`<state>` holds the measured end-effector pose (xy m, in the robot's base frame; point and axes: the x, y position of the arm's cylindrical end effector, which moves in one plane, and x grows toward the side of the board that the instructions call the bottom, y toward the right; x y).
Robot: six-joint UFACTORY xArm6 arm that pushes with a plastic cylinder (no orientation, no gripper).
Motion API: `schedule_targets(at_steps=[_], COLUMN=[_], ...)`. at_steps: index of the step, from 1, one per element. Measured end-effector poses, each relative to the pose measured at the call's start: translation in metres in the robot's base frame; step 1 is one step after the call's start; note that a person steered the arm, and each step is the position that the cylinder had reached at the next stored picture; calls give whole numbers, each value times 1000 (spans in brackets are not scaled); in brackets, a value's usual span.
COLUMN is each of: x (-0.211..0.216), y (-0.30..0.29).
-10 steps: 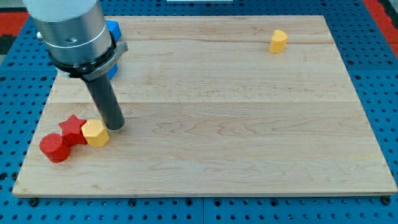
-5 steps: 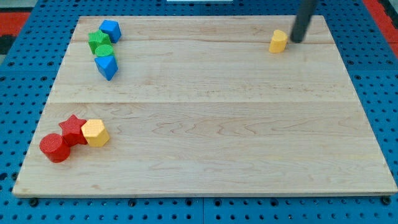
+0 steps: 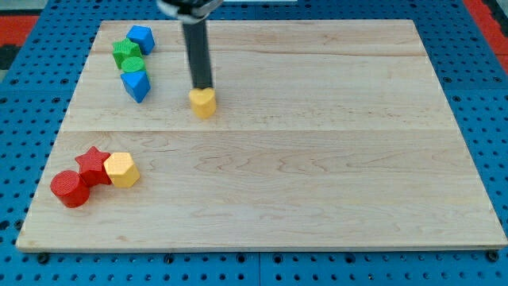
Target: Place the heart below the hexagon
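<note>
Yellow heart block (image 3: 204, 102) sits touching my tip (image 3: 203, 87) on its far side, no jaws here, so pushing nearward-left past the yellow hexagon block (image 3: 121, 169) seems best.

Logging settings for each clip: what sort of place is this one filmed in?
Most likely a lab bench for robot pushing tests. A wooden board lies on a blue pegboard, small coloured blocks are scattered on it, and my tip stands just behind the yellow heart.
</note>
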<state>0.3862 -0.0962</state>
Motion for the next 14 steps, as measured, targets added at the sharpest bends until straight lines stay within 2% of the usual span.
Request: schedule_targets(at_steps=[1,2,3,4,5,6,7,8,9,10,11,14], x=[44,47,85,96,87,132,143,142,125,115,146,181], y=[-13,10,19,69,116,109,70,65,85,38,-19,-37])
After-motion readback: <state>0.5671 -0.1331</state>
